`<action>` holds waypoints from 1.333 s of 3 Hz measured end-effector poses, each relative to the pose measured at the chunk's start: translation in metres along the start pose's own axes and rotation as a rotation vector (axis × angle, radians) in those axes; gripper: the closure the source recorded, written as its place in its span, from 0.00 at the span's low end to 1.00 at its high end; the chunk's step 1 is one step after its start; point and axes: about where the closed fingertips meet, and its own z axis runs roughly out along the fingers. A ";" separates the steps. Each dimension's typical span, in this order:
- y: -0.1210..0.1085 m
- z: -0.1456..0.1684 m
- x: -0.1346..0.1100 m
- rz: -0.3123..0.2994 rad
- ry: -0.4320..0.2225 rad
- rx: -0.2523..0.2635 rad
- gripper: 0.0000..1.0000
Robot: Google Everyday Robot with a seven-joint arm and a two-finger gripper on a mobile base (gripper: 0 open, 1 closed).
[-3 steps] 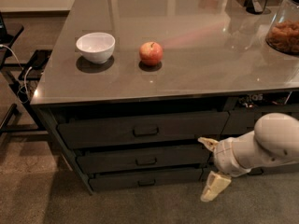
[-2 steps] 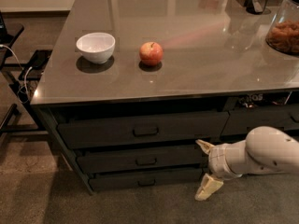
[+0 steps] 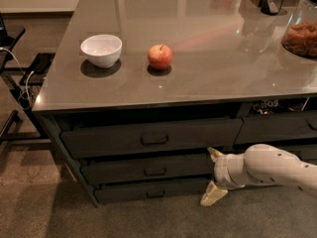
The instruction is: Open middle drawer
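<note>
While the gripper hangs by the right edge of the middle drawer | jaws spread, grasping nothing | loop handle well to its left | open floor beneath.

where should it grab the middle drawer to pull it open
The small black loop handle at the centre of the middle drawer front, approached straight from the front: its horizontal bar leaves a gap for a finger. The pincer is open, off to the handle's right by the drawer's end.
</note>
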 end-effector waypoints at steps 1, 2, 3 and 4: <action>0.000 0.000 0.000 0.000 0.000 0.000 0.00; -0.004 0.005 -0.002 -0.007 0.000 0.012 0.00; -0.013 0.018 -0.001 -0.016 -0.019 0.039 0.00; -0.020 0.040 0.004 -0.043 -0.041 0.042 0.00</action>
